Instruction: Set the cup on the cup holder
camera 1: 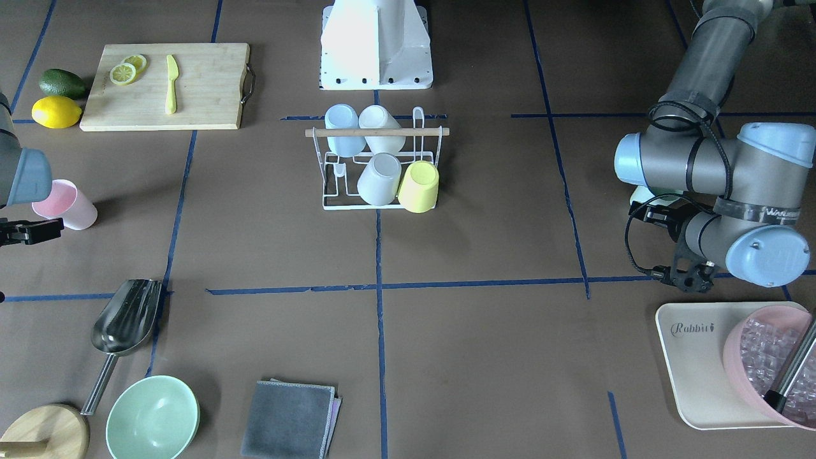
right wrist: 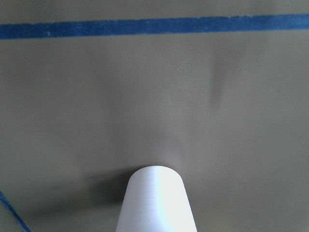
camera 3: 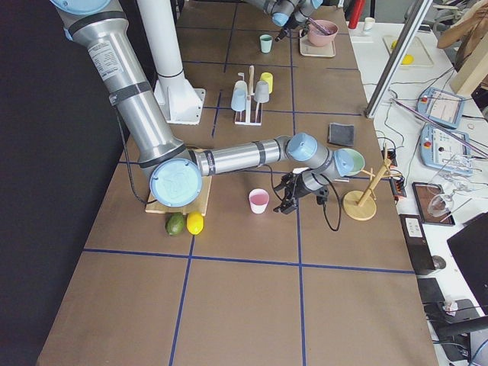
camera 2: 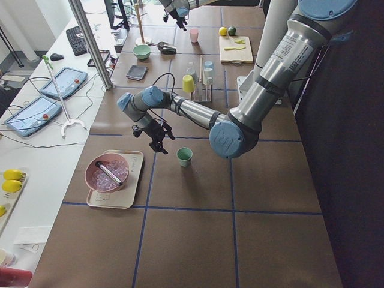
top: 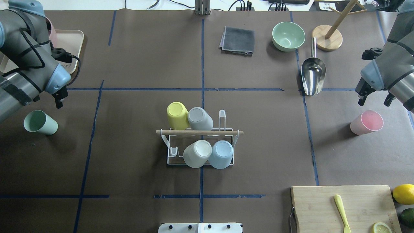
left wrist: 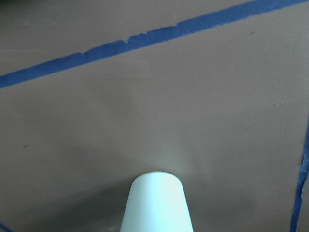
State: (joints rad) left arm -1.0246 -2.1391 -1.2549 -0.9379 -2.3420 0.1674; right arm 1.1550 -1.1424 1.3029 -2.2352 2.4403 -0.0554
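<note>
The cup holder point(top: 200, 132) is a white wire rack with a wooden rod, at the table's middle. It holds a yellow, a blue, a grey and a white cup upside down, and also shows in the front view point(camera 1: 377, 132). A green cup point(top: 40, 122) stands upright at the far left. My left gripper point(top: 59, 97) hangs just beyond it and looks open and empty. A pink cup point(top: 367, 122) stands upright at the far right. My right gripper point(top: 373, 98) is open and empty just beyond it. Each wrist view shows its cup point(left wrist: 157, 203) point(right wrist: 157, 200) at the bottom edge, without fingers.
A cutting board point(top: 323, 207) with a yellow knife and lemon slices, a lemon and an avocado lie near right. A metal scoop point(top: 313, 76), green bowl point(top: 288, 36), wooden stand point(top: 327, 38) and grey cloth point(top: 237, 40) lie far right. A tray point(camera 1: 695, 357) with a pink ice bowl is far left.
</note>
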